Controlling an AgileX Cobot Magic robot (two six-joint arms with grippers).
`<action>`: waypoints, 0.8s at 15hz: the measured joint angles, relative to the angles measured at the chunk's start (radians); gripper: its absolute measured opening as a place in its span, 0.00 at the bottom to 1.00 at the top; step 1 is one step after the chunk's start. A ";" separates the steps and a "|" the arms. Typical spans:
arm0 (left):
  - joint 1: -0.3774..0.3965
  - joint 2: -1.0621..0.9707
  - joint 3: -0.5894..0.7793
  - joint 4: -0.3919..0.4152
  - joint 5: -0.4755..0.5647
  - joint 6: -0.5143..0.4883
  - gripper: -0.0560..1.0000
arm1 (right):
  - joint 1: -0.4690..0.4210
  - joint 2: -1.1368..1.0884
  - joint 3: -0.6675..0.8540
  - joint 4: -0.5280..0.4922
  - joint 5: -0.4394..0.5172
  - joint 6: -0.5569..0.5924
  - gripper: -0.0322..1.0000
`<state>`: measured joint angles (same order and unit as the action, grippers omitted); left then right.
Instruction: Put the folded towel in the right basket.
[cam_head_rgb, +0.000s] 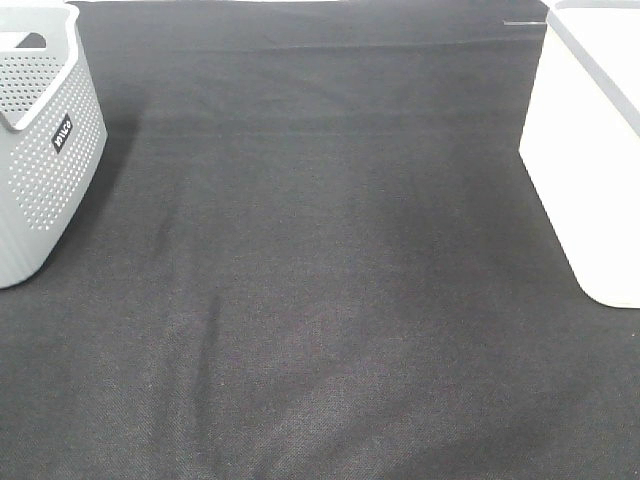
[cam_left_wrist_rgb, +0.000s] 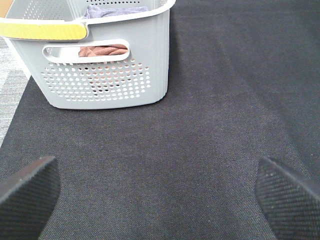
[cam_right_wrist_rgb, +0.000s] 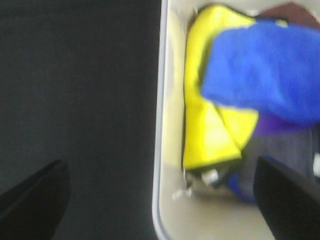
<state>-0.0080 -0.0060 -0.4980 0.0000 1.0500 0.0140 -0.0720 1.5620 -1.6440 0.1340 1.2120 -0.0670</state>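
The right basket (cam_head_rgb: 590, 150) is white and stands at the right edge of the exterior view. In the right wrist view its rim (cam_right_wrist_rgb: 159, 125) runs down the middle. Inside lie a folded blue towel (cam_right_wrist_rgb: 265, 75) on a yellow towel (cam_right_wrist_rgb: 210, 135), with a purple cloth (cam_right_wrist_rgb: 272, 125) under them. My right gripper (cam_right_wrist_rgb: 160, 200) is open and empty above the basket's rim; the view is blurred. My left gripper (cam_left_wrist_rgb: 160, 195) is open and empty above the black cloth, in front of the grey basket (cam_left_wrist_rgb: 105, 75). Neither gripper shows in the exterior view.
The grey perforated basket (cam_head_rgb: 40, 150) stands at the far left and holds a reddish-brown towel (cam_left_wrist_rgb: 102, 51) and a grey-blue one (cam_left_wrist_rgb: 117, 10). A black cloth (cam_head_rgb: 320, 280) covers the table between the two baskets.
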 joint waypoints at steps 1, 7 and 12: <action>0.000 0.000 0.000 0.000 0.000 0.000 0.99 | 0.000 -0.108 0.114 -0.012 -0.001 0.000 0.97; 0.000 0.000 0.000 0.000 0.000 0.000 0.99 | 0.000 -1.155 0.780 -0.027 0.006 0.000 0.97; 0.000 0.000 0.000 0.000 0.000 0.000 0.99 | 0.025 -1.567 0.943 -0.134 0.015 -0.001 0.97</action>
<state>-0.0080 -0.0060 -0.4980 0.0000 1.0500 0.0140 -0.0470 -0.0050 -0.7010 0.0000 1.2270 -0.0680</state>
